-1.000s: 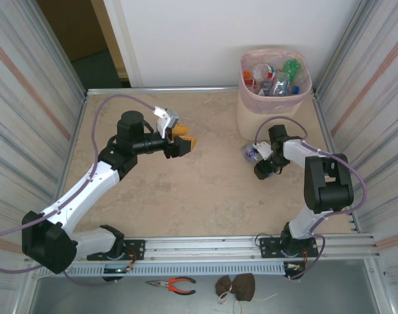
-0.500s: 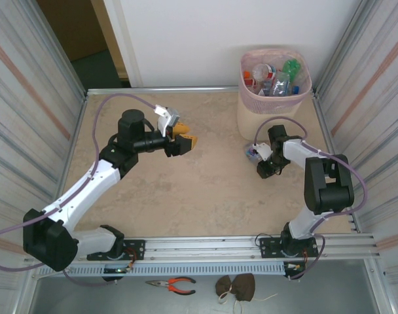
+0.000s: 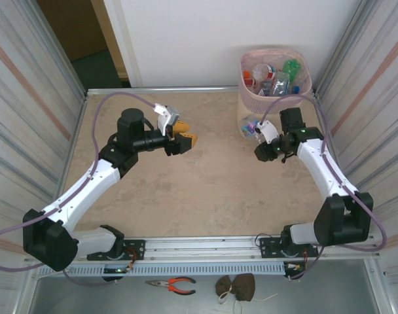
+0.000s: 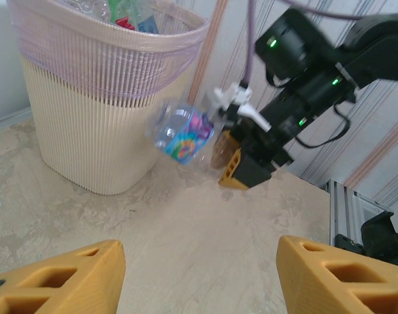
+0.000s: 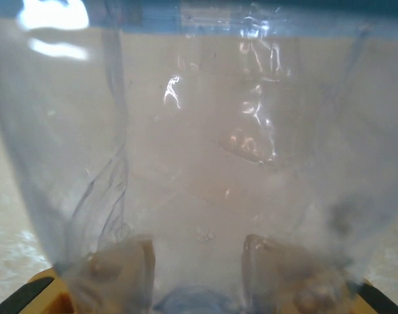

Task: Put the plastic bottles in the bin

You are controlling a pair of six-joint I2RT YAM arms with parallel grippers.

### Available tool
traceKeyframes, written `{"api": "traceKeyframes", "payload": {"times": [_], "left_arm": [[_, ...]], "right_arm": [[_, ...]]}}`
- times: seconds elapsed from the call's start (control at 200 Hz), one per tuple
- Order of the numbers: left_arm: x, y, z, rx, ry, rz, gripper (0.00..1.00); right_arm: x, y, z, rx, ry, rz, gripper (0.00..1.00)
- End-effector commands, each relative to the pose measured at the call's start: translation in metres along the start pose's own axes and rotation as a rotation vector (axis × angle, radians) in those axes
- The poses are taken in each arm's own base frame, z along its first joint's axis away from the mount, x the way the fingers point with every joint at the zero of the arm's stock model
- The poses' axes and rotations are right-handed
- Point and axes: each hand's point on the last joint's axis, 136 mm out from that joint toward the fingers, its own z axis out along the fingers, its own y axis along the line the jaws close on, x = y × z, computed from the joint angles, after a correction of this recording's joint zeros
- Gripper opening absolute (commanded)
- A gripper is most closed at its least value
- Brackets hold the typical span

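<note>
Top external view: R hand (image 3: pixel 256 134) is clamped on a clear bottle (image 3: pixel 250 126) w/ a bright multicolour label. It holds the bottle up off the surface (image 3: pixel 186 196), just beside the near-left wall of the bin (image 3: pixel 242 108). Can't tell whether bottle and bin wall touch. The bottle is below the rim, outside the bin. The bin stands at the far right corner of the surface, pink bag liner folded over its rim. It holds a heap of bottles (image 3: pixel 272 77): clear ones w/ red and blue labels, plus a green one (image 3: pixel 290 67) toward the far right.

L hand (image 3: pixel 184 139) hangs over the middle-left of the surface, well apart from the bin, orange fingers pointing to the R side. In the left wrist view its fingers (image 4: pixel 61 275) stand apart w/ nothing between them, so it's open and empty. That view also catches the R hand (image 4: pixel 226 159) gripping the bottle (image 4: pixel 182 134) at one end. The bottle is tilted, its body sticking out toward the bin (image 4: pixel 88 131), clear of the surface.

Right wrist view: the bottle's clear plastic (image 5: pixel 199 163) sits right up against the lens, yellow fingertips (image 5: pixel 45 294) pressed in at the bottom corners.

Orange-handled pliers (image 3: pixel 173 283) lie on the ledge below the arm bases, near a brown bundle (image 3: pixel 237 286).
</note>
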Motion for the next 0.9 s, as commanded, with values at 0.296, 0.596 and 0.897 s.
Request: {"api": "traceKeyframes", "payload": {"times": [0.296,0.596,0.897], "left_arm": [[-0.021,-0.005,-0.005,-0.002,-0.053,0.026,0.62],[-0.020,-0.005,-0.007,-0.014,-0.053,0.030,0.63],[-0.018,-0.005,-0.013,-0.041,-0.050,0.043,0.63]], "right_arm": [[-0.081,-0.004,-0.092,0.053,-0.170,0.267,0.33],[-0.142,-0.037,-0.115,0.127,-0.228,0.343,0.33],[-0.186,-0.078,-0.088,0.184,-0.216,0.284,0.37]]}}
